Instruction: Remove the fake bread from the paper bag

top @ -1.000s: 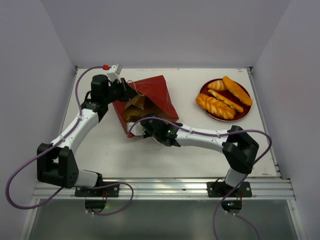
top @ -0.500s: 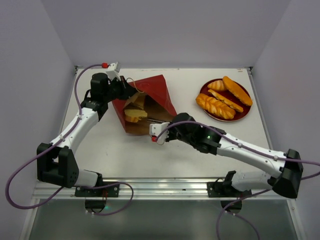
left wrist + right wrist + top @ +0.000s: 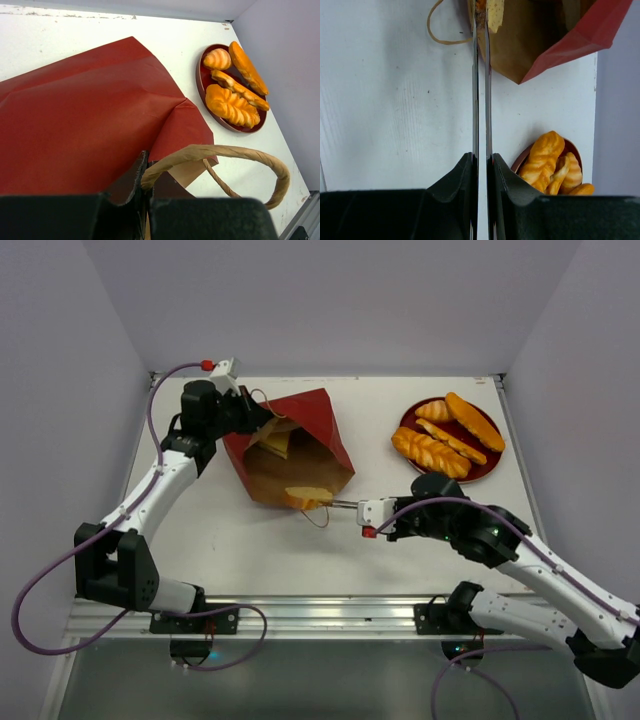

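Right gripper had its long fingers pressed nearly together, pinching the crust edge of the slice. Slice sat right at the tips, in the mouth of the bag, on the brown lining, not yet clear of the lip. Bag lay on its side, mouth facing the gripper. One handle loop lay loose on the table just left of the fingers. Left gripper, at the far side of the bag, was clamped on the bag's rim by the other handle, apparently propping the mouth open. Something pale lay deeper in, well beyond the tips; maybe another piece, couldn't tell. Plate with several pieces on it stood behind the tips to the right, well apart from the bag.

Step, as I read it: drawing the slice out. Next move calls for a straight pull back along the finger axis, clear of the handle loop, then a swing right to the plate. Risks: the edge pinch slips, or the bag drags along.
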`<action>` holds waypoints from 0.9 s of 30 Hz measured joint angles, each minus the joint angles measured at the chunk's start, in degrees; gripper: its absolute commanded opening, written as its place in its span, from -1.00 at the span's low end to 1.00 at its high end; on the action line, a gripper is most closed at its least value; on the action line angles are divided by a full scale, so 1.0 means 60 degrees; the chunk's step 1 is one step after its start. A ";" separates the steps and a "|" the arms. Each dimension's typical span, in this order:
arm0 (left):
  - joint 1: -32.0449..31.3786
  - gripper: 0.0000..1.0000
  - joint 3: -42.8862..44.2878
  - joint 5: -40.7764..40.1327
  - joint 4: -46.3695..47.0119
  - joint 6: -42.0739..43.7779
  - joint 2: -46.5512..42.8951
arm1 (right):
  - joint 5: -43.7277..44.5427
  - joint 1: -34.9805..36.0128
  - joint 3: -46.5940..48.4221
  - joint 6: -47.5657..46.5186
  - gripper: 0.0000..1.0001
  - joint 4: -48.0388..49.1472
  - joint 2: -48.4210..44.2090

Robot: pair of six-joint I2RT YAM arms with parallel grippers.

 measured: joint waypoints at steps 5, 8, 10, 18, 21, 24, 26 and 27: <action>0.0025 -1.00 0.0131 -0.0098 -0.0138 0.0000 0.0051 | -0.0182 -0.0557 0.0474 0.0117 -1.00 -0.0390 -0.0583; 0.0040 -1.00 0.0153 -0.0138 -0.0157 0.0000 0.0091 | -0.0149 -0.0856 0.0958 0.0215 -1.00 -0.0484 -0.0772; 0.0040 -1.00 0.0153 -0.0153 -0.0186 0.0000 0.0109 | 0.0033 -0.0998 0.1290 0.0270 -1.00 -0.0503 -0.0823; 0.0047 -1.00 0.0153 -0.0175 -0.0189 0.0000 0.0113 | 0.1923 -0.1439 0.1880 0.0477 -1.00 0.0208 -0.0820; 0.0047 -1.00 0.0153 -0.0171 -0.0189 0.0004 0.0113 | 0.2860 -0.1672 0.1654 0.0474 -1.00 0.0925 -0.0619; 0.0047 -1.00 0.0153 -0.0168 -0.0189 0.0007 0.0113 | 0.3446 -0.2226 0.1439 0.0470 -1.00 0.1392 -0.0113; 0.0047 -1.00 0.0153 -0.0160 -0.0189 0.0007 0.0109 | 0.3544 -0.2881 0.1384 0.0470 -1.00 0.1570 0.0310; 0.0047 -1.00 0.0153 -0.0153 -0.0186 0.0011 0.0109 | 0.3519 -0.3337 0.1359 0.0466 -1.00 0.1676 0.0597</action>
